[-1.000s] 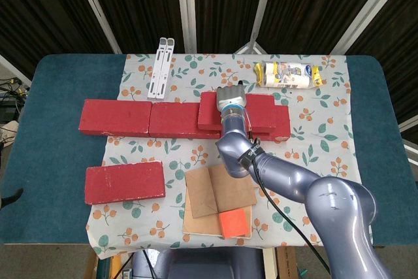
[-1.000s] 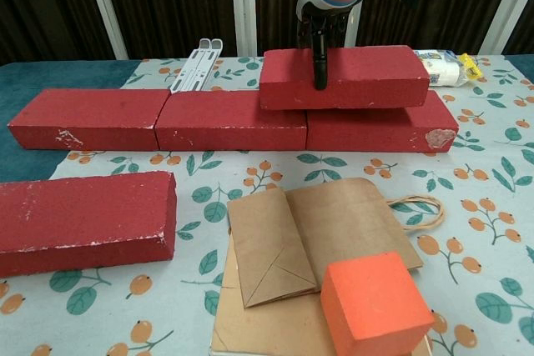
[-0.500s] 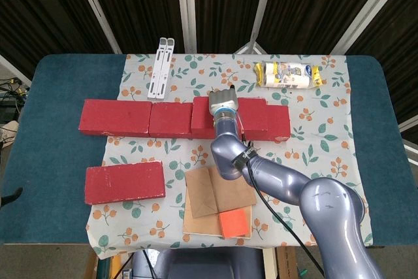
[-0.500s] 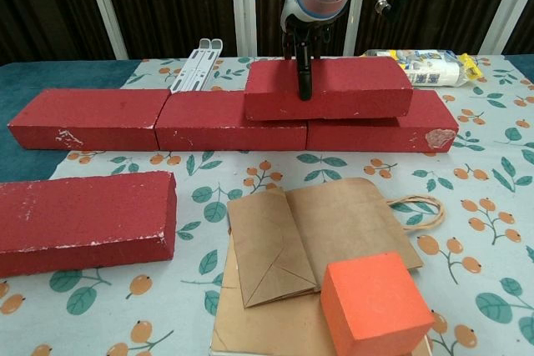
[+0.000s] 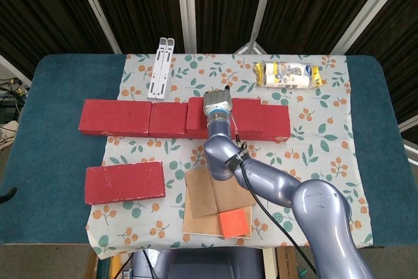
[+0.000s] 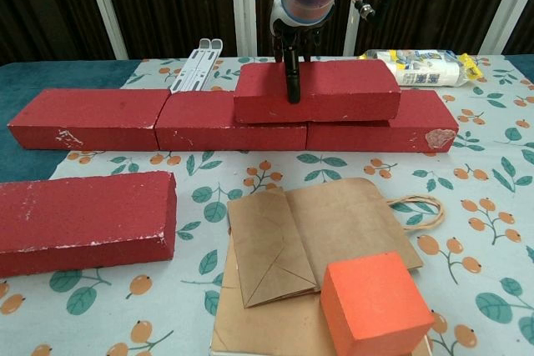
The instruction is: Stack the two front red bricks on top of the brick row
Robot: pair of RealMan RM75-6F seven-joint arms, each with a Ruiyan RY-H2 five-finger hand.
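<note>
Right hand (image 6: 294, 35) has its fingers (image 6: 293, 81) clamped on the top brick (image 6: 317, 91), resting across the row (image 6: 167, 118); next, release it, then fetch the front brick (image 6: 83, 218).

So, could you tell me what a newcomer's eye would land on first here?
Probably the right hand gripping a red brick atop the brick row, straddling the joint between its middle and right bricks. Next, the lone red brick lying front left, and the orange block in front of the brown paper bag.
</note>
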